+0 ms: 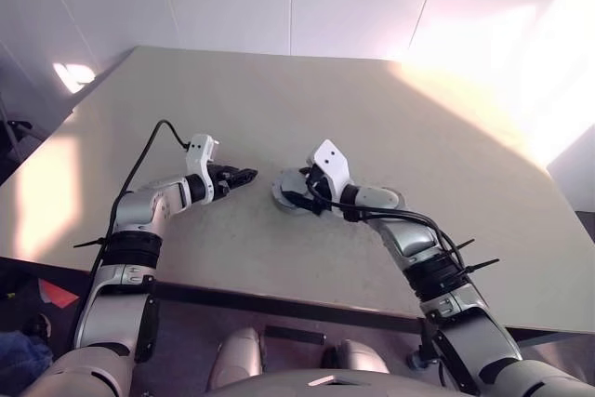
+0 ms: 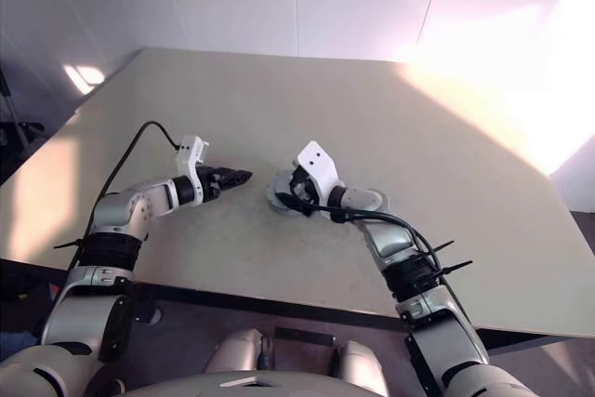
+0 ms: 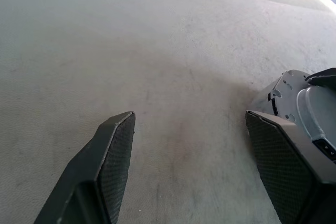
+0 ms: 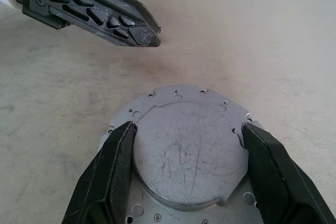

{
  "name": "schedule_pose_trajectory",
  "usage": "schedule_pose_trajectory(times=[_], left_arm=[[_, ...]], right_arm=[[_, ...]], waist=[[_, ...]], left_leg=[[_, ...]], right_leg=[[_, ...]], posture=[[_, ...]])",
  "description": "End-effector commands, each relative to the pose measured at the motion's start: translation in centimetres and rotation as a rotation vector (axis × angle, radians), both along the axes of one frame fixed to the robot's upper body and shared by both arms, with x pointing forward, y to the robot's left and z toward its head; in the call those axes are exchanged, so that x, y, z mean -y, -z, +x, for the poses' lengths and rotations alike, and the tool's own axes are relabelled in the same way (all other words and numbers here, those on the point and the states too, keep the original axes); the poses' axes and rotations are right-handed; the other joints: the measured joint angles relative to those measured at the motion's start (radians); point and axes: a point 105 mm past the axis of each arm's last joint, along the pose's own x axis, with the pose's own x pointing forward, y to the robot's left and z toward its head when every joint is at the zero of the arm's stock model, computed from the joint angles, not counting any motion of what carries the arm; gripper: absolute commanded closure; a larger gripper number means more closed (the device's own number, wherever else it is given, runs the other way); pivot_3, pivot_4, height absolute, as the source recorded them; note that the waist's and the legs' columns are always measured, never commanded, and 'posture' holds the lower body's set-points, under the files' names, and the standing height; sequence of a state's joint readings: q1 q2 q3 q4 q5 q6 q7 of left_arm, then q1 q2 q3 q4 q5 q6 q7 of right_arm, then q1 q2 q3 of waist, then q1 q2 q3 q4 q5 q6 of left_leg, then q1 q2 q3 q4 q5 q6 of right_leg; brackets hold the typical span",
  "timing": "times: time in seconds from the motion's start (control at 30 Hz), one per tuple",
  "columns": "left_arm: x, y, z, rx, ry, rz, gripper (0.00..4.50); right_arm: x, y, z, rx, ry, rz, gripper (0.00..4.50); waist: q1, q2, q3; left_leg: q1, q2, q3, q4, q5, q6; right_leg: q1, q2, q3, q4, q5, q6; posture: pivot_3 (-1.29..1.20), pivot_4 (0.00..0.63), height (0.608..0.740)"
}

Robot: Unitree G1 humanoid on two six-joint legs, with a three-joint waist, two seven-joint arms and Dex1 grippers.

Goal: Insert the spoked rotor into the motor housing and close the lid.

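Note:
A round light-grey metal disc, the lid (image 4: 189, 156), lies flat at the table's middle (image 1: 282, 199). It has a scratched raised centre and a flange with small holes. My right gripper (image 4: 188, 127) reaches over it, and its two black fingers (image 4: 118, 166) press against opposite sides of the raised centre. My left gripper (image 1: 247, 176) hovers just left of the lid, open, with bare table between its fingers (image 3: 113, 150). The right wrist view shows it side-on (image 4: 149, 35) beyond the lid. The motor housing and the spoked rotor are hidden or out of view.
The beige table (image 1: 390, 127) stretches wide behind and to both sides of the grippers. Its front edge (image 1: 279, 302) runs close below my arms. Bright sunlight falls on the far right corner (image 1: 502, 90).

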State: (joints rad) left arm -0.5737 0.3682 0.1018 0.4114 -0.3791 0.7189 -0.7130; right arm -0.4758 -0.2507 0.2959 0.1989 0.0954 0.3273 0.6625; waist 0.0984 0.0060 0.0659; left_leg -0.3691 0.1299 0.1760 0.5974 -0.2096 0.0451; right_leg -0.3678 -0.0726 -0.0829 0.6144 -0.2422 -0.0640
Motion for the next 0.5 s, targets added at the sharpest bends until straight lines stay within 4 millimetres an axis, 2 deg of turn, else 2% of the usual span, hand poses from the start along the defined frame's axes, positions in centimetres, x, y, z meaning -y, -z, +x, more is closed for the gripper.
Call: schedule_pose_trajectory(times=[0.03, 0.4, 0.5], left_arm=[[0.1, -1.2, 0.3, 0.044, 0.007, 0.002, 0.95], [0.5, -1.2, 0.2, 0.044, 0.015, -0.008, 0.95], [0.7, -1.2, 0.1, 0.043, 0.018, -0.010, 0.95]], right_arm=[[0.4, 0.4, 0.3, -0.007, 0.017, -0.026, 1.39], [0.9, 1.8, 0.2, -0.121, 0.025, -0.078, 1.39], [1.2, 2.3, -0.1, -0.131, -0.006, -0.137, 1.39]], waist=[[0.000, 0.000, 0.000], [-0.001, 0.000, 0.000], [0.000, 0.000, 0.000]], left_leg=[[0.001, 0.000, 0.000, 0.000, 0.000, 0.000], [0.002, 0.000, 0.000, 0.000, 0.000, 0.000], [0.003, 0.000, 0.000, 0.000, 0.000, 0.000]], right_leg=[[0.000, 0.000, 0.000, 0.000, 0.000, 0.000], [0.002, 0.000, 0.000, 0.000, 0.000, 0.000], [0.003, 0.000, 0.000, 0.000, 0.000, 0.000]], posture=[[0.00, 0.000, 0.740], [0.00, 0.000, 0.740], [0.00, 0.000, 0.740]])
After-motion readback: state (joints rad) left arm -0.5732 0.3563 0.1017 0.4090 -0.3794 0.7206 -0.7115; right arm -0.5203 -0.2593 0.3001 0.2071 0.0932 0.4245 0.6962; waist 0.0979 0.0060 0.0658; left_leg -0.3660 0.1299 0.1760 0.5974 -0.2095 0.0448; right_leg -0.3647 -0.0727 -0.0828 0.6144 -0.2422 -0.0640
